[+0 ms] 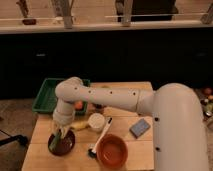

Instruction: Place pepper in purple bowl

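The dark purple bowl (61,144) sits at the front left of the wooden table (125,115). My gripper (56,131) hangs right over the bowl's rim, at the end of the white arm (100,97) that reaches in from the right. A green pepper (55,139) shows at the gripper's tip, slanting down into the bowl. I cannot tell whether the pepper is held or resting in the bowl.
A green bin (47,95) stands at the back left with an orange object (78,105) in it. A white cup (96,121), a yellowish item (80,125), a brush (100,137), an orange bowl (112,151) and a blue-grey sponge (140,128) lie on the table.
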You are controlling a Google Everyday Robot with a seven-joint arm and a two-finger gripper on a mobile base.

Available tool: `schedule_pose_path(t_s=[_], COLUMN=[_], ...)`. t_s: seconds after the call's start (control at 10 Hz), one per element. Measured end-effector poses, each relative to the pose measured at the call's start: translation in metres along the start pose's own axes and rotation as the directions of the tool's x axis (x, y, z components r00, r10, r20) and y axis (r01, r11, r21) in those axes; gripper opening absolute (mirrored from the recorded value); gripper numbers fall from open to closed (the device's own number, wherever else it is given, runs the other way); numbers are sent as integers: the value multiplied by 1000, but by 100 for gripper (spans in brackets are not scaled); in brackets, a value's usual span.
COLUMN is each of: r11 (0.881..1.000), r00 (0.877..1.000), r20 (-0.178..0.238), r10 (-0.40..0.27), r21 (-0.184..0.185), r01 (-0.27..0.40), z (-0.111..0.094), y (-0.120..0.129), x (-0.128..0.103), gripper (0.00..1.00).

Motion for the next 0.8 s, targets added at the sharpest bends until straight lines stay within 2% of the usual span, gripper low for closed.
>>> schedule_pose_path(t_s=[0.2, 0.4, 0.8], r11=[1000, 1000, 999], r00=[1000, 1000, 998], r20=[-9, -19, -32], r10=[-16, -22, -44], r21=[14, 18, 25], r01=[16, 23, 45], z=[-1, -2, -3], y=[1, 2, 2], x=[-1, -2, -6], gripper=[64, 79, 80])
